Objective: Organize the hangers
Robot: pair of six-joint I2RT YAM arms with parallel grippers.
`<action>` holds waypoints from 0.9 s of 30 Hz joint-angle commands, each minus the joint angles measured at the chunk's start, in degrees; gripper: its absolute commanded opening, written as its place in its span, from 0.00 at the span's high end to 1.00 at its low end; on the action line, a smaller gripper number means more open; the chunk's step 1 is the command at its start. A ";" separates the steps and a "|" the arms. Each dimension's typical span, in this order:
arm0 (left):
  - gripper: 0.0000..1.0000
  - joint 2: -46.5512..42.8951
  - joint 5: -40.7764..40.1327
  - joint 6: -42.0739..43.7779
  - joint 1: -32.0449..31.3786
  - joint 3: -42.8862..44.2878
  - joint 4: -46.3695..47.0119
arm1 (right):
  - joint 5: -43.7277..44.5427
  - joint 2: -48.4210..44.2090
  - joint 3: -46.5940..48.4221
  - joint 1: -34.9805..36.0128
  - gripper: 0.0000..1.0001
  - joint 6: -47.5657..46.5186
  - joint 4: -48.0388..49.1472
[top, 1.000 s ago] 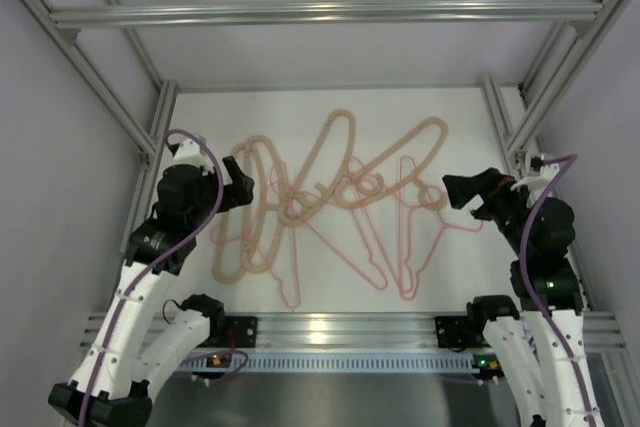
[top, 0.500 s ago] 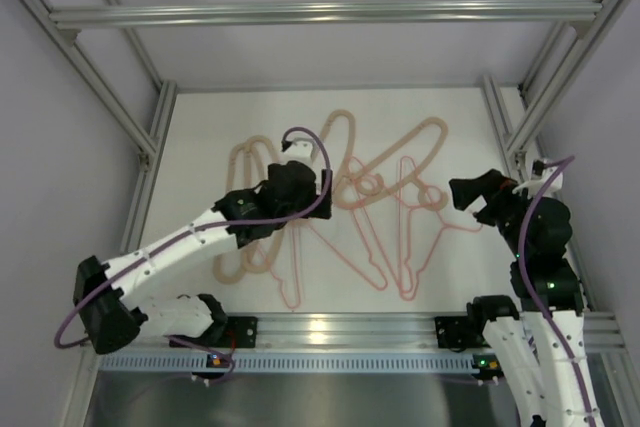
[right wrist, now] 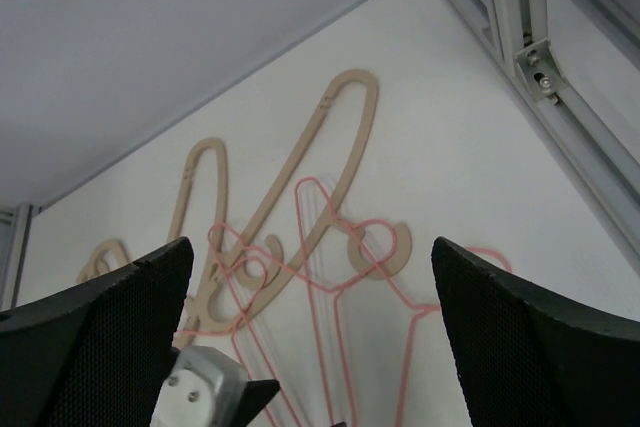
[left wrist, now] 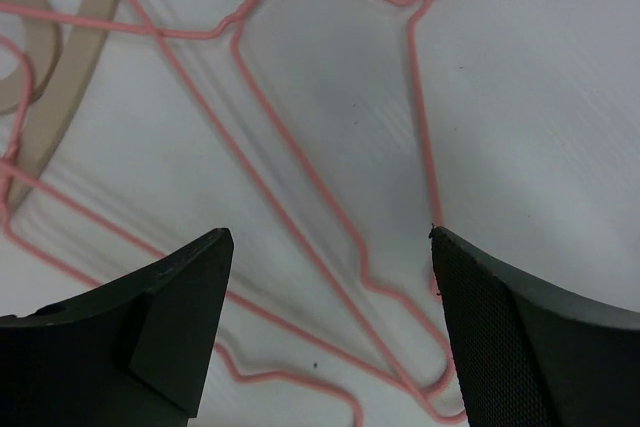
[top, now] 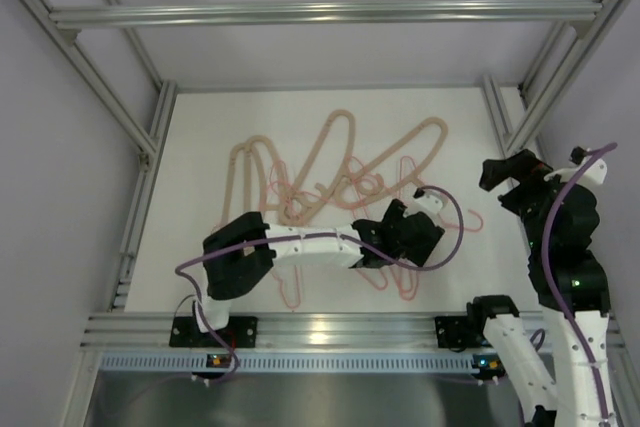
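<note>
Hangers lie tangled on the white table (top: 200, 127). Several thick beige hangers (top: 338, 147) fan out at the back, and thin pink wire hangers (top: 290, 292) lie across and in front of them. My left arm reaches far right, and my left gripper (top: 392, 255) hovers open and empty over the pink hangers' lower ends. In the left wrist view the gripper (left wrist: 330, 237) straddles pink wires (left wrist: 423, 127), with a beige hanger (left wrist: 55, 107) at the left. My right gripper (top: 497, 172) is open and empty at the right side. Its wrist view (right wrist: 310, 247) looks over beige hangers (right wrist: 345, 137) and pink hangers (right wrist: 320, 237).
Aluminium frame rails (top: 505, 117) border the table at left, right and front, and a crossbar (top: 320, 13) runs overhead at the back. The rail corner shows in the right wrist view (right wrist: 535, 67). My left arm's links (top: 300, 242) lie across the front of the hanger pile.
My left arm has swept from the table's left side across to the right, over the pink hangers. My right gripper has drawn back slightly to the right and up.
</note>
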 commanded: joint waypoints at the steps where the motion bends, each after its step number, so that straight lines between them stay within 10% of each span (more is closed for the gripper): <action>1: 0.16 4.26 1.59 4.78 -0.92 6.30 8.22 | 3.77 1.60 3.65 -0.87 0.00 -0.22 -2.76; 11: 0.19 19.91 1.42 8.66 -1.54 23.17 8.14 | 4.74 1.51 7.61 -0.79 0.00 -0.74 -4.51; 27: 0.39 27.66 -3.07 8.23 -0.92 26.26 8.58 | 2.98 0.10 8.67 -0.79 0.01 -0.92 -6.09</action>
